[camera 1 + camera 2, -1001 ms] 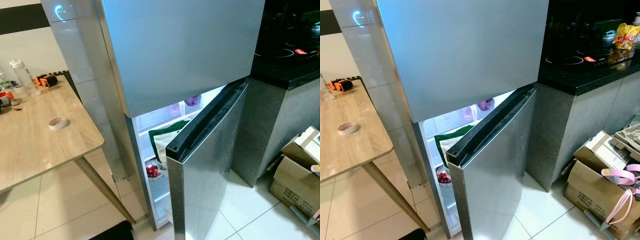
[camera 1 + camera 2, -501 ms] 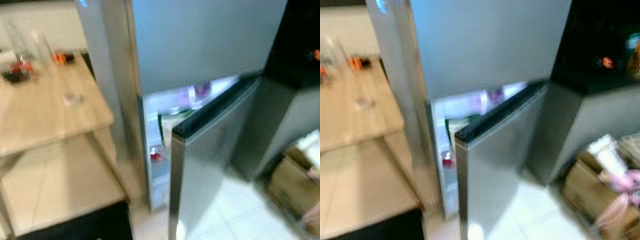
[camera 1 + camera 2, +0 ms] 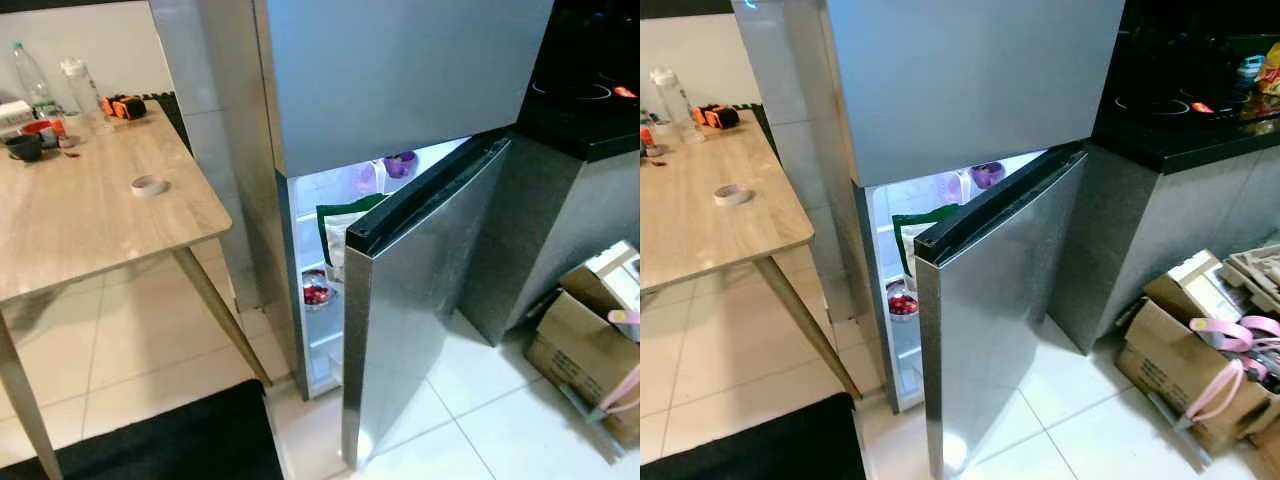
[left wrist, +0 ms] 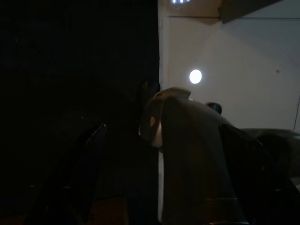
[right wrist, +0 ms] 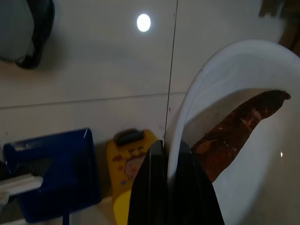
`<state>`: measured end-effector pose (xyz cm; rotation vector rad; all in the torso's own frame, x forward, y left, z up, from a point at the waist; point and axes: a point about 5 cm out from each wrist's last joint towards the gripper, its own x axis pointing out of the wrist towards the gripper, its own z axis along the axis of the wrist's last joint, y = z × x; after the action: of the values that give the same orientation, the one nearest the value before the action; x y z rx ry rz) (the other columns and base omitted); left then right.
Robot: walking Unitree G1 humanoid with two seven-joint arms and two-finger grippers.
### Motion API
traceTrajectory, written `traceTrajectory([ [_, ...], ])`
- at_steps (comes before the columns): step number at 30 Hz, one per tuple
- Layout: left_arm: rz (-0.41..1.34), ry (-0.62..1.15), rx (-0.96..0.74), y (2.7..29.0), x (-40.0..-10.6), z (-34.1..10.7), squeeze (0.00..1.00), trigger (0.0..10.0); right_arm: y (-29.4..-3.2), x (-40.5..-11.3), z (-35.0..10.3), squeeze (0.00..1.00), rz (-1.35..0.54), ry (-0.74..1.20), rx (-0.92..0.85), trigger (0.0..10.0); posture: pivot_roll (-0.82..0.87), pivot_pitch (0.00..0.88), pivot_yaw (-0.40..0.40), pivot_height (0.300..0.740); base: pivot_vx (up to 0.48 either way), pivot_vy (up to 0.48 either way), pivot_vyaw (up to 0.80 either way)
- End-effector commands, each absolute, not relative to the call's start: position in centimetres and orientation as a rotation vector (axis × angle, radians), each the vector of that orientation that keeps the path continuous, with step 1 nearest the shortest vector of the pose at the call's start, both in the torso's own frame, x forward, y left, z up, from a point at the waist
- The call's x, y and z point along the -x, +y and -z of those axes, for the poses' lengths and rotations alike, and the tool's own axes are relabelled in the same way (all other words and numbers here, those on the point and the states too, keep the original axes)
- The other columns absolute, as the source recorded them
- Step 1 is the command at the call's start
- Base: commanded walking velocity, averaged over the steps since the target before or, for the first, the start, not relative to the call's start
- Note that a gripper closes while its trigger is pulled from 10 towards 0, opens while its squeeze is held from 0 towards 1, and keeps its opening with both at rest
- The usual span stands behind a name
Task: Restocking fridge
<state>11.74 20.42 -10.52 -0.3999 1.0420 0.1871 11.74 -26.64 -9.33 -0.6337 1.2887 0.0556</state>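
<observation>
Fridge (image 3: 400, 80) stands beside the wooden table (image 3: 80, 220), its lower door (image 3: 420, 300) ajar with the lit shelves showing. Right pincer (image 5: 171, 187) is clamped on the rim of a white bowl (image 5: 243, 93) holding a reddish-brown root (image 5: 239, 124). Left pincer's state cannot be told in the dark.

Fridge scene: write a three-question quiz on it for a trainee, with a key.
1. True or false: the fridge's lower door is shut tight.
2. What is the right gripper clamped on?
A. a bottle
B. the rim of a white bowl
C. a roll of tape
3. What lies on the wooden table nearest the fridge?

Key:
1. False; it stands ajar, with the lit shelves showing.
2. B; a long reddish-brown vegetable lies in the bowl.
3. A roll of tape.
</observation>
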Motion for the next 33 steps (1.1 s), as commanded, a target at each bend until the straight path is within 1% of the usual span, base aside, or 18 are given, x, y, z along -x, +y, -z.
traceTrajectory([
  [1,-0.187,1.047,0.386,20.6,-11.7,10.5,0.00,10.0,-26.8,-12.1,9.2,0.00,-0.053,1.277,0.640,10.0,-0.08,0.000,0.023,0.740,0.000,-0.469,0.00],
  [4,-0.204,1.040,0.389,20.7,-11.7,10.5,0.00,10.0,-26.7,-12.1,9.2,0.00,-0.053,1.277,0.639,10.0,-0.08,0.000,0.023,0.740,0.000,0.000,0.00],
  [9,-0.252,0.954,0.419,21.3,-13.3,9.8,0.00,10.0,-26.6,-12.0,9.2,0.00,-0.054,1.278,0.634,10.0,-0.08,0.000,0.023,0.740,0.000,0.000,0.00],
  [14,-0.290,0.740,0.474,23.3,-17.7,7.5,0.00,10.0,-26.6,-11.9,9.3,0.00,-0.053,1.280,0.632,10.0,-0.08,0.000,0.021,0.740,0.000,0.000,0.00],
  [15,-0.285,0.678,0.481,23.7,-19.1,6.6,0.00,0.0,-26.6,-11.9,9.3,0.00,-0.052,1.281,0.632,10.0,-0.08,0.000,0.021,0.740,0.000,0.000,0.00],
  [16,-0.285,0.678,0.481,23.7,-19.1,6.6,0.00,0.0,-26.6,-11.9,9.3,0.00,-0.052,1.281,0.632,10.0,-0.08,0.000,0.021,0.740,0.000,0.000,0.00],
  [17,-0.280,0.640,0.484,24.0,-19.9,6.0,0.00,0.0,-26.6,-11.9,9.3,0.00,-0.052,1.281,0.631,10.0,-0.08,0.000,0.021,0.740,0.000,0.000,0.00],
  [19,-0.280,0.640,0.484,24.0,-19.9,6.0,0.00,0.0,-26.6,-11.9,9.3,0.00,-0.052,1.281,0.631,10.0,-0.08,0.000,0.021,0.740,0.000,0.000,0.00],
  [21,-0.257,0.456,0.505,25.1,-24.0,2.9,0.00,0.0,-26.6,-11.9,9.3,0.00,-0.052,1.281,0.630,10.0,-0.08,0.000,0.021,0.740,0.000,0.000,0.00],
  [22,-0.257,0.456,0.505,25.1,-24.0,2.9,0.00,0.0,-26.6,-11.9,9.3,0.00,-0.052,1.281,0.630,10.0,-0.08,0.000,0.021,0.740,0.000,0.000,0.00],
  [23,-0.231,0.330,0.524,25.7,-26.6,0.4,0.00,0.0,-26.6,-11.9,9.3,0.00,-0.052,1.281,0.629,10.0,-0.08,0.000,0.021,0.740,0.000,0.000,0.00],
  [25,-0.193,0.253,0.539,25.8,-28.1,-1.2,0.00,0.0,-26.6,-11.9,9.3,0.00,-0.052,1.281,0.629,10.0,-0.08,0.000,0.021,0.740,0.000,0.000,0.00],
  [26,-0.193,0.253,0.539,25.8,-28.1,-1.2,0.00,0.0,-26.6,-11.9,9.3,0.00,-0.052,1.281,0.629,10.0,-0.08,0.000,0.021,0.740,0.000,0.000,0.00],
  [27,-0.123,0.137,0.578,25.6,-30.0,-3.6,0.00,0.0,-26.7,-11.9,9.3,0.00,-0.051,1.281,0.630,10.0,-0.08,0.000,0.020,0.740,0.000,0.000,0.00],
  [29,-0.094,0.094,0.597,25.5,-30.7,-4.4,0.00,0.0,-26.7,-11.9,9.3,0.00,-0.051,1.281,0.631,10.0,-0.08,0.000,0.020,0.740,0.000,0.000,0.00],
  [30,-0.026,0.037,0.624,25.1,-31.6,-5.6,0.00,0.0,-26.8,-11.9,9.2,0.00,-0.051,1.281,0.631,10.0,-0.08,0.000,0.020,0.740,0.000,0.000,0.00],
  [31,-0.026,0.037,0.624,25.1,-31.6,-5.6,0.00,0.0,-26.8,-11.9,9.2,0.00,-0.051,1.281,0.631,10.0,-0.08,0.000,0.020,0.740,0.000,0.000,0.00],
  [33,0.078,-0.019,0.652,24.3,-32.4,-6.8,0.00,0.0,-26.8,-11.9,9.2,0.00,-0.050,1.282,0.632,10.0,-0.08,0.000,0.020,0.740,0.000,0.000,0.00],
])
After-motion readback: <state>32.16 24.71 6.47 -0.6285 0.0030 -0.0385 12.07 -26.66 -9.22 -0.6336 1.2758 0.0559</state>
